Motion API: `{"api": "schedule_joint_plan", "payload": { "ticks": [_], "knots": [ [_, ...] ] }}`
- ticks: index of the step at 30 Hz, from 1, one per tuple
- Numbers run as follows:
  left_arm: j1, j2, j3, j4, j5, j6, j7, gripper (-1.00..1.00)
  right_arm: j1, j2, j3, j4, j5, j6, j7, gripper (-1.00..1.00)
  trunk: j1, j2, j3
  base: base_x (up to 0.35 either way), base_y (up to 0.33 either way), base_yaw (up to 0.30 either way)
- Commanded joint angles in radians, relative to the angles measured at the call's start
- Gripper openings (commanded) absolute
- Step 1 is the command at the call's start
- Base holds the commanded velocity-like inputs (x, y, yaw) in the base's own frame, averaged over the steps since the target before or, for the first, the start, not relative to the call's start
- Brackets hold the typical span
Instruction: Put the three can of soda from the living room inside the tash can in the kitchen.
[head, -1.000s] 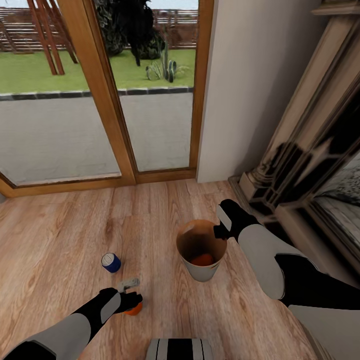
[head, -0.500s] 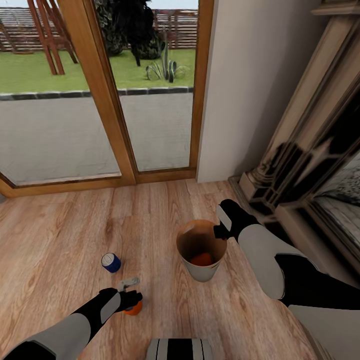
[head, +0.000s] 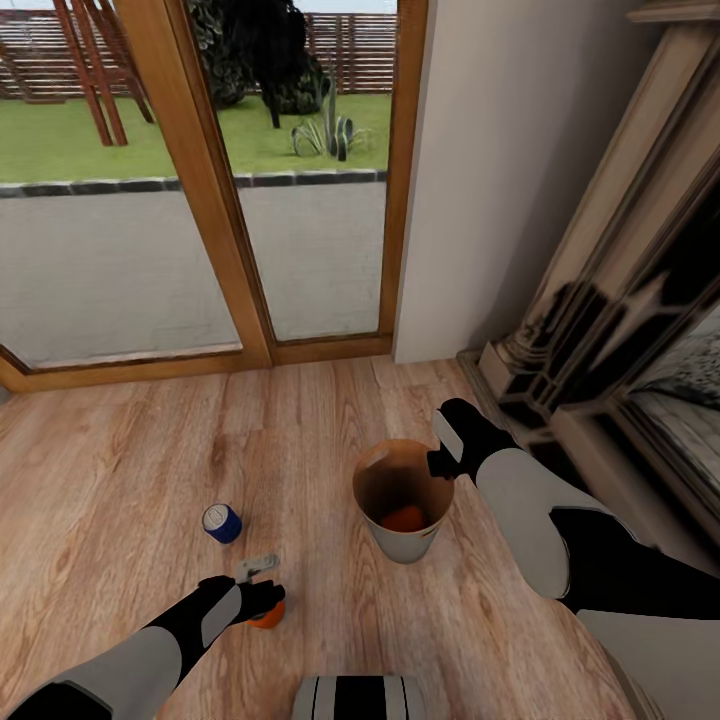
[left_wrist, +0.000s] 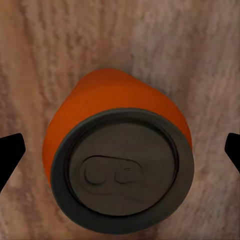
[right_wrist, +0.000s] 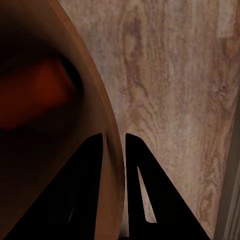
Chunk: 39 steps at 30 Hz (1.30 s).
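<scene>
The trash can (head: 398, 543) stands on the wood floor with one orange can (head: 405, 518) lying inside it. My right gripper (head: 437, 465) is shut on its right rim; in the right wrist view the rim (right_wrist: 113, 125) runs between the two fingers (right_wrist: 90, 190), and the orange can (right_wrist: 35, 95) shows inside. A second orange can (head: 268, 620) stands upright on the floor under my left gripper (head: 264, 598). In the left wrist view its dark top (left_wrist: 122, 170) sits between the widely spread fingertips (left_wrist: 10, 155), which are open and apart from it. The dark blue can (head: 222, 523) stands just beyond.
Wood-framed glass doors (head: 215, 200) fill the far side. A pale wall (head: 490, 180) and the ornate dark-and-cream fireplace (head: 620, 300) stand at the right, close to my right arm. Open floor lies left of the cans.
</scene>
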Motion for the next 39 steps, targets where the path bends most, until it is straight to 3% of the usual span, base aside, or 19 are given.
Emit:
{"api": "schedule_joint_plan", "payload": {
  "ticks": [1,9,10,22,39],
  "knots": [
    [0.000,0.000,0.000,0.000,0.000,0.000,0.000,1.00,0.000,0.000,-0.003,0.000,-0.015,0.000,0.003,-1.00,0.000,0.000,0.000,0.000,0.000,0.000],
    [0.000,0.000,0.000,0.000,0.000,-0.002,0.000,1.00,0.000,0.000,-0.003,0.000,-0.015,0.000,0.003,-1.00,0.000,0.000,0.000,0.000,0.000,0.000],
    [0.000,0.000,0.000,0.000,0.000,-0.002,0.000,-1.00,0.000,0.000,-0.003,0.000,-0.015,0.000,0.003,-1.00,0.000,0.000,0.000,0.000,0.000,0.000],
    [0.011,-0.001,0.000,-0.001,-0.001,-0.012,-0.001,-1.00,0.000,0.000,-0.003,0.000,-0.015,0.000,0.003,-1.00,0.000,0.000,0.000,0.000,0.000,0.000],
    [0.012,0.000,-0.001,-0.009,-0.003,-0.026,-0.019,-1.00,0.000,0.000,-0.003,0.001,-0.015,0.000,0.003,-1.00,-0.008,0.004,0.066,0.000,0.000,0.000]
  ]
}}
